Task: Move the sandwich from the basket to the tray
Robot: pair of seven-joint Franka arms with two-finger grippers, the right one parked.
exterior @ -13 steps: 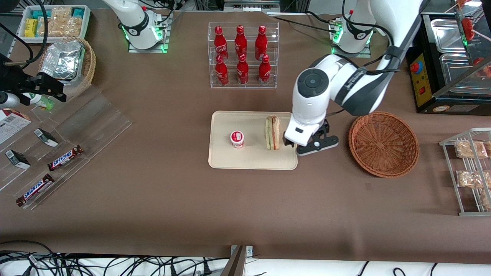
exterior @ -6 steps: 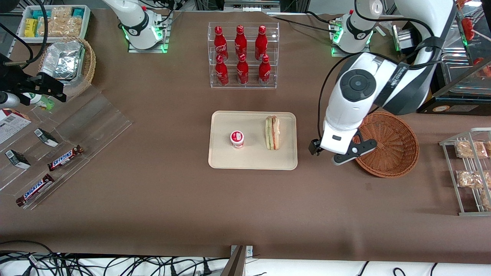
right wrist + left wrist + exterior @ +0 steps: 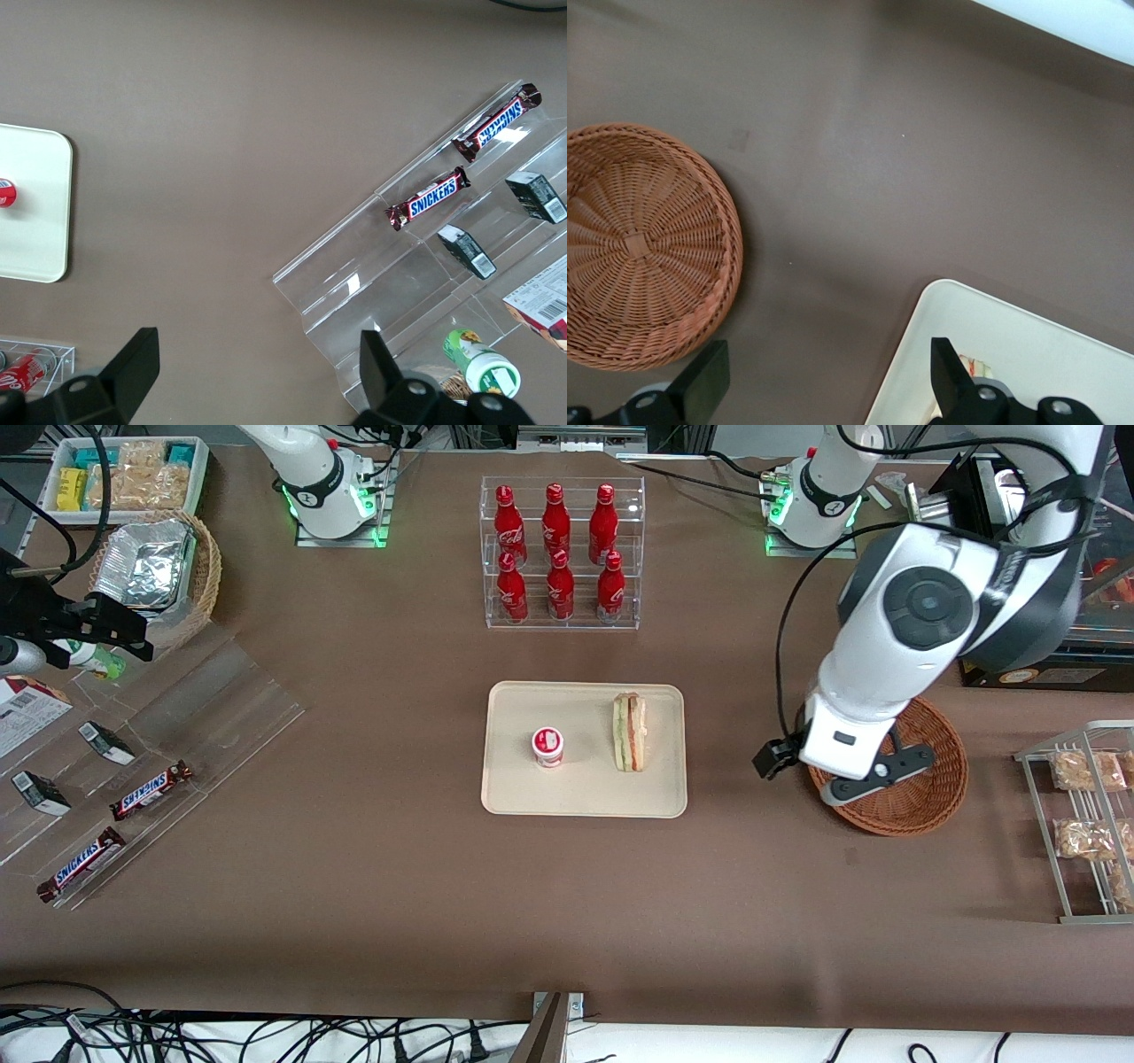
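The sandwich (image 3: 629, 732) lies on its side on the beige tray (image 3: 585, 793), near the tray's edge that faces the basket. A sliver of the sandwich (image 3: 979, 365) also shows in the left wrist view, on the tray (image 3: 1028, 354). The round reddish-brown basket (image 3: 935, 784) holds nothing and sits toward the working arm's end of the table. My left gripper (image 3: 784, 760) hangs above the bare cloth between the tray and the basket, close to the basket's rim. The gripper (image 3: 824, 388) is open, with nothing between its fingers, and the basket (image 3: 638, 248) lies beside it.
A red-lidded cup (image 3: 547, 746) stands on the tray beside the sandwich. A clear rack of red bottles (image 3: 561, 553) is farther from the camera. A wire rack of snack packets (image 3: 1085, 815) stands at the working arm's end, and a clear stand with Snickers bars (image 3: 151, 790) at the parked arm's end.
My gripper has drawn away from the sandwich at the tray's edge and moved toward the basket, rising as it went. The sandwich stays put on the tray.
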